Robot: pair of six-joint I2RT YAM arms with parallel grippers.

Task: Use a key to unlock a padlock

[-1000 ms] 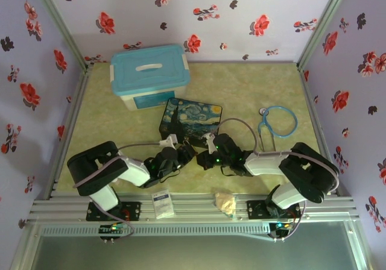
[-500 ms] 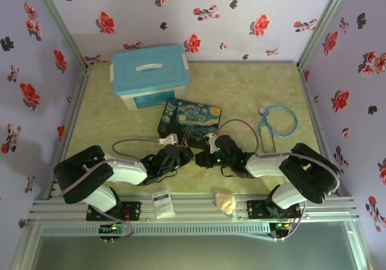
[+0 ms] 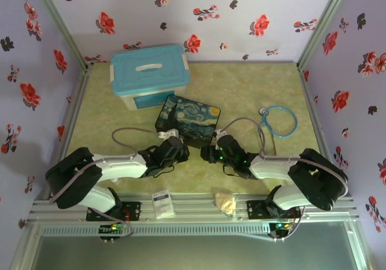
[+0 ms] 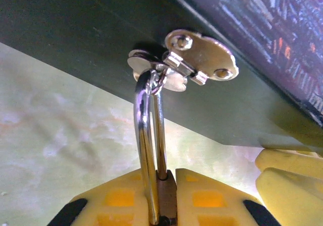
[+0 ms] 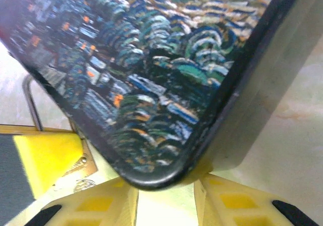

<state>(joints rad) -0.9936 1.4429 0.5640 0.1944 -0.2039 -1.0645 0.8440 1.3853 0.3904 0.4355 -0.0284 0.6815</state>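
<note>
Left wrist view: the padlock (image 4: 168,198) is small and brass, and only the top of it shows at the bottom edge. It sits between the two yellow fingers (image 4: 118,201) of the left gripper (image 4: 164,185), which pinch it from both sides. Its shackle (image 4: 143,135) is a thin, shiny silver loop. The loop goes up and through a shiny metal hasp (image 4: 202,59) on the dark side of the box (image 4: 75,34). The hasp is flat with round ends and two rivets. The rest of the padlock is cut off below. More soft yellow shapes (image 4: 287,175) show at the right, blurry and cut off.

In the right wrist view, the box lid (image 5: 151,69) is very close. It is painted with blue, green and orange swirls and has a dark round rim. Its corner hangs over the right gripper (image 5: 166,185) and hides the tips. A gap shows between the yellow fingers (image 5: 101,206), but I cannot tell if they pinch anything. At the left, a bit of brass padlock (image 5: 83,168) peeks out beside a yellow block, with a thin wire (image 5: 33,102) going up.

From the top view, both grippers, left (image 3: 175,149) and right (image 3: 208,152), are a little apart at the near edge of the box (image 3: 188,119) on a pale green, marble-like table (image 3: 253,89). The padlock is too small to see there.
</note>
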